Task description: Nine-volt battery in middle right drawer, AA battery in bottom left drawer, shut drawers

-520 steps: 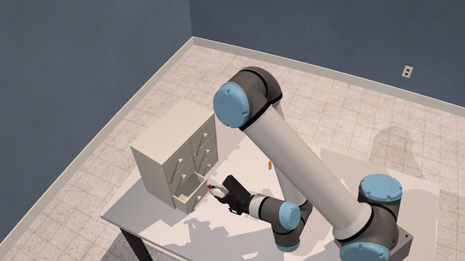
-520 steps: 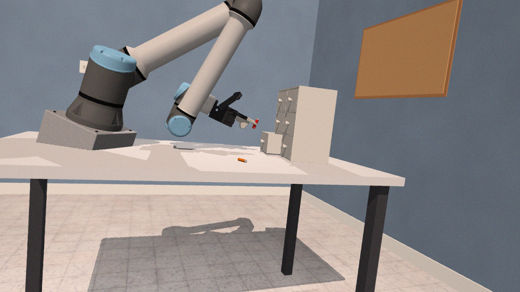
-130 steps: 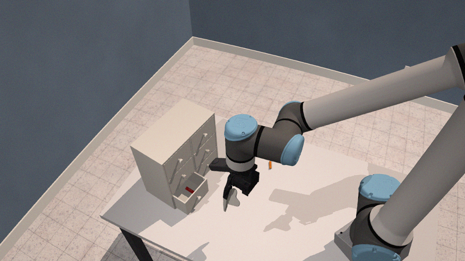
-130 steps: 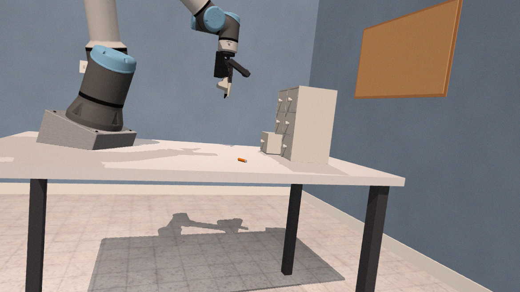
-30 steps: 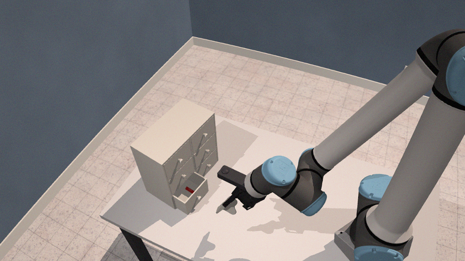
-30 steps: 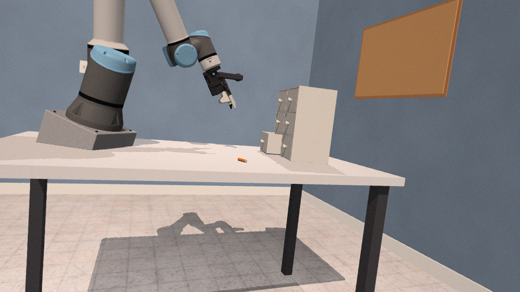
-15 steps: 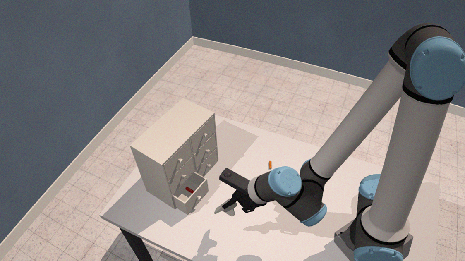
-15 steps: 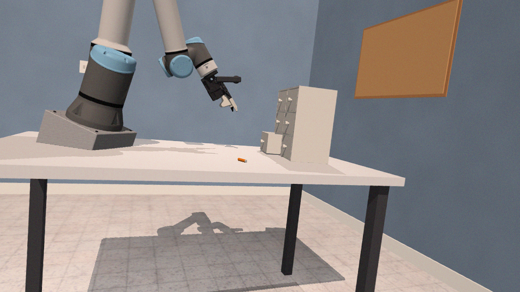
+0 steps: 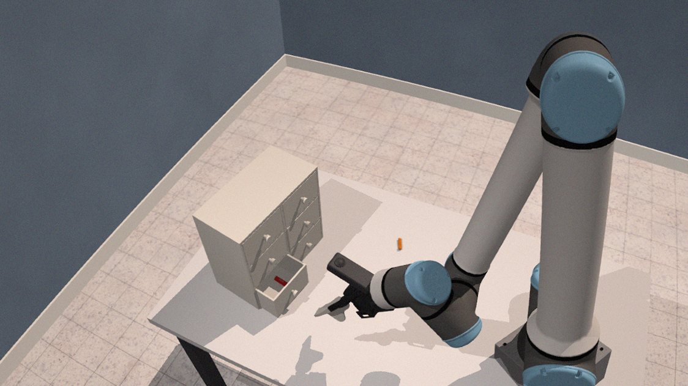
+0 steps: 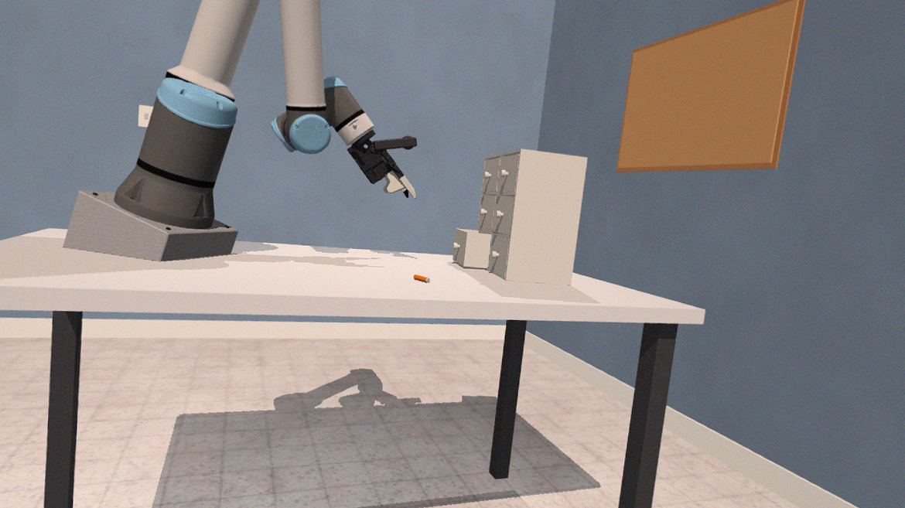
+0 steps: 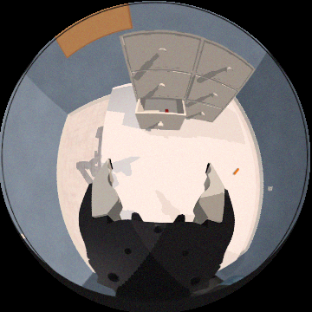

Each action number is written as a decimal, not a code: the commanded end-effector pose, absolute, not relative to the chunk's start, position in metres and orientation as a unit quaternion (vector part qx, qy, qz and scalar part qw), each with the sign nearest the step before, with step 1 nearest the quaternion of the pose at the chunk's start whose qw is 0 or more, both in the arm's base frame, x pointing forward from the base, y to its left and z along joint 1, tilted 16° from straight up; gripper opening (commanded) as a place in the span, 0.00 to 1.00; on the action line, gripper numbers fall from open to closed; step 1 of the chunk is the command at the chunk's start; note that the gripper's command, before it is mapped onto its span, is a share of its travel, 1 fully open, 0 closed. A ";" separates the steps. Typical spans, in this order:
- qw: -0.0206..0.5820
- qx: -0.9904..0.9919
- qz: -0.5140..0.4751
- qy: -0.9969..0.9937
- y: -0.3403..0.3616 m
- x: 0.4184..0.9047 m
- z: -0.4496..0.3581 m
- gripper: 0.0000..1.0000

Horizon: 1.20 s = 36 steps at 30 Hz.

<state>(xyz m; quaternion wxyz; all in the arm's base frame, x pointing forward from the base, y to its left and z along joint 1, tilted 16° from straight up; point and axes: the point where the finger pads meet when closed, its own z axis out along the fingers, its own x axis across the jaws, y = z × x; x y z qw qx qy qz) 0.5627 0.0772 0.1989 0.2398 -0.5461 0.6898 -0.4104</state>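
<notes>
The cream chest [image 9: 261, 220] stands upright at the table's far left corner; it also shows in the side view [image 10: 530, 215] and the wrist view [image 11: 186, 74]. Its bottom-left drawer [image 9: 283, 288] is pulled out, also seen in the wrist view [image 11: 160, 113]. A small red object [image 9: 280, 279] lies in it; I cannot tell what it is. The other drawers are shut. A small orange cylinder, the AA battery [image 9: 399, 243] [image 10: 421, 278], lies on the table to the right of the chest. My gripper [image 9: 333, 307] [image 11: 159, 161] is open and empty, above the table in front of the open drawer.
The robot base [image 9: 556, 350] sits at the table's near right corner. A cork board [image 10: 710, 92] hangs on the wall behind the chest. The table edge runs close to the left of the open drawer.
</notes>
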 end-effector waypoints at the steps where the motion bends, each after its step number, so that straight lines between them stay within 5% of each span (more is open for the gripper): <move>1: 0.249 -0.542 -0.422 0.683 0.076 0.566 0.197 1.00; 36: 0.299 -0.516 -0.484 0.640 0.069 0.584 0.184 1.00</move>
